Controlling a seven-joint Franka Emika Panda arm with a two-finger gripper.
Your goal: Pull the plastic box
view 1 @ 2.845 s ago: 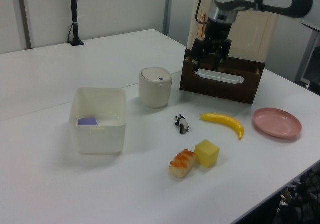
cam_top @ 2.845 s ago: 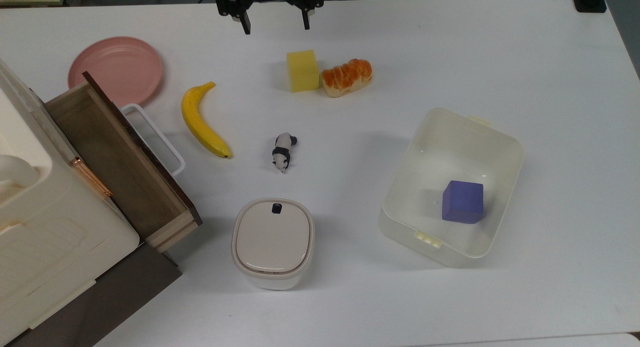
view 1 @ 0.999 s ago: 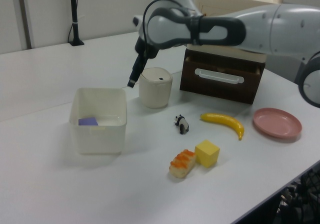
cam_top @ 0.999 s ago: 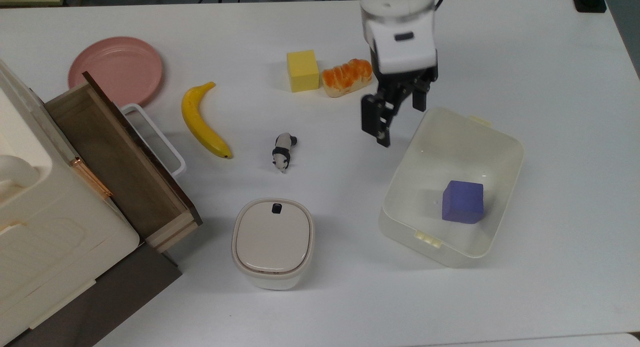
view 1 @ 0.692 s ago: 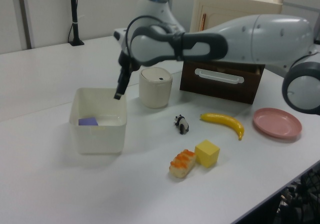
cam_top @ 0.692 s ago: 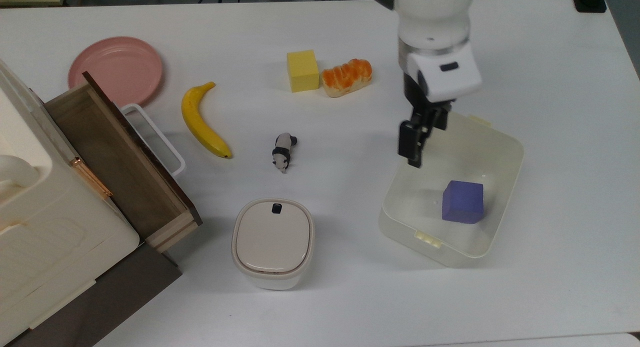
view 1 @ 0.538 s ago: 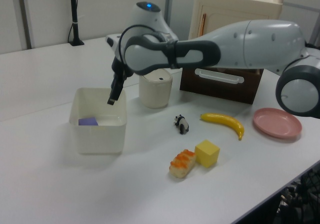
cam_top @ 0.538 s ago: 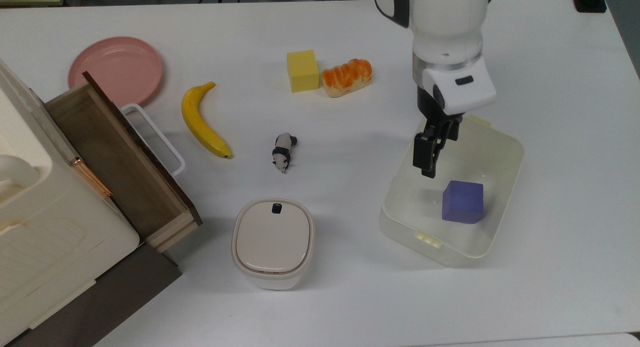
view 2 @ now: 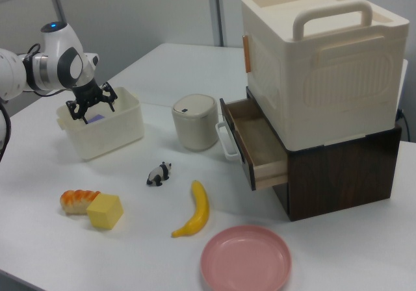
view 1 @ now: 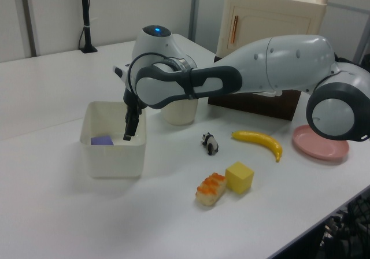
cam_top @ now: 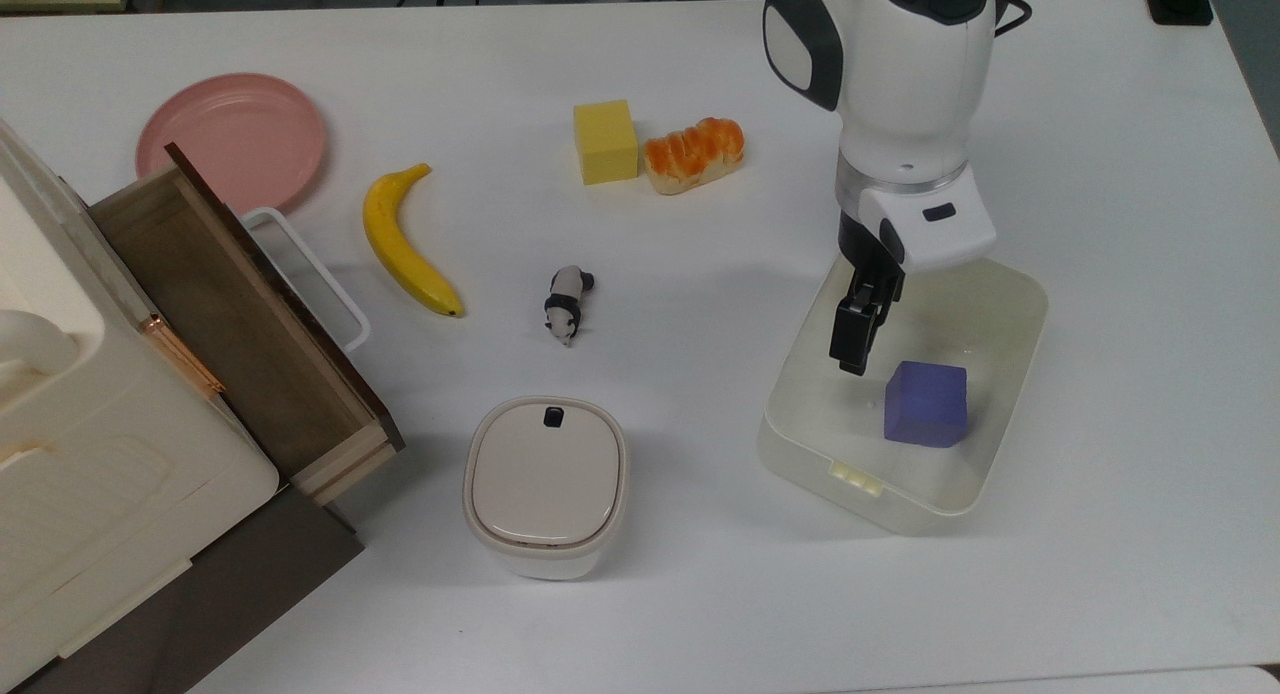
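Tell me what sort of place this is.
Probably a robot lab: a robot arm works over a white table set with toy-like props, such as a banana and a panda figure.

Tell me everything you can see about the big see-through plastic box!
The plastic box is a large, lidless bin of milky, translucent off-white plastic, rectangular with rounded corners. A small cream clip tab sits on one short side. It stands upright on the white table, turned at a slant in the top view, near the table's right side there. A purple cube rests on its floor. The gripper reaches down into it beside the cube, its fingers open in the right view.
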